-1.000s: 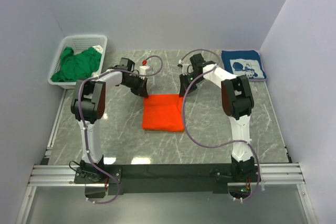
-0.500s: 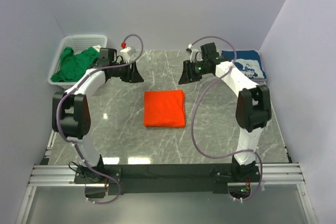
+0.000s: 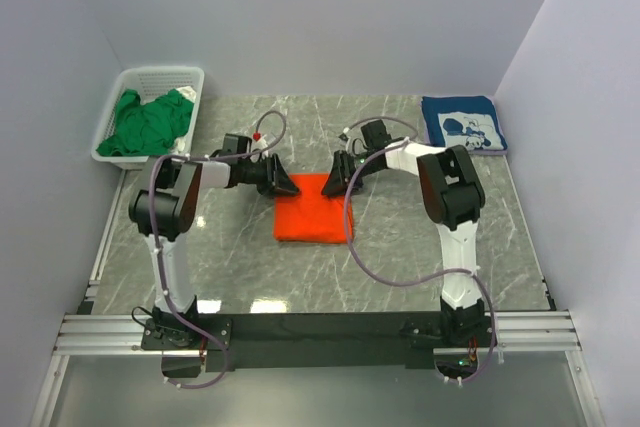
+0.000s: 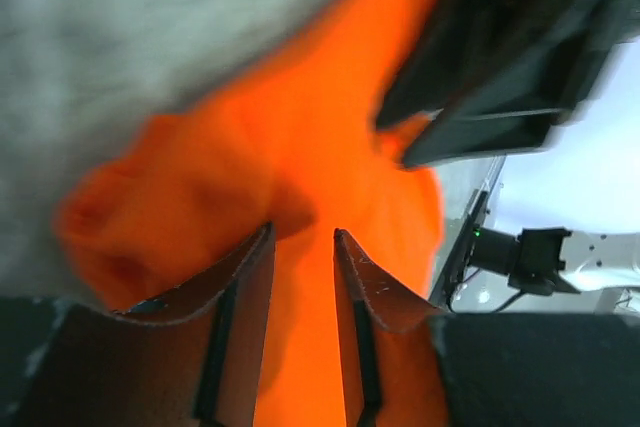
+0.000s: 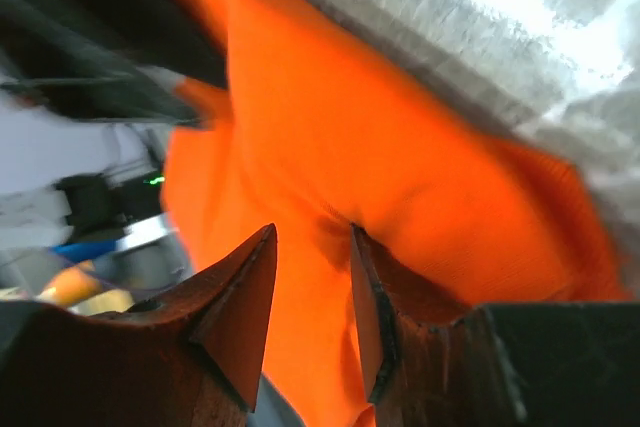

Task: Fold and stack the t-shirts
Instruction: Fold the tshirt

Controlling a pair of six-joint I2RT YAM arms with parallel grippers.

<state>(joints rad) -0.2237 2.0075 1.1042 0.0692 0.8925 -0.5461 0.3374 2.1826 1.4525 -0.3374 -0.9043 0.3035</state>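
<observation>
In the top view, the left arm [image 3: 168,247] and the right arm [image 3: 458,257] are each built of white links joined by black joint housings. A grey-purple cable [image 3: 353,245] is looped along each arm. Black bases [image 3: 185,332] are bolted to a silver rail [image 3: 105,332] at the bottom of the frame. In the wrist views, the left claw [image 4: 303,247] and the right claw [image 5: 312,237] are formed of dark, wedge-shaped fingers with pale edges.
</observation>
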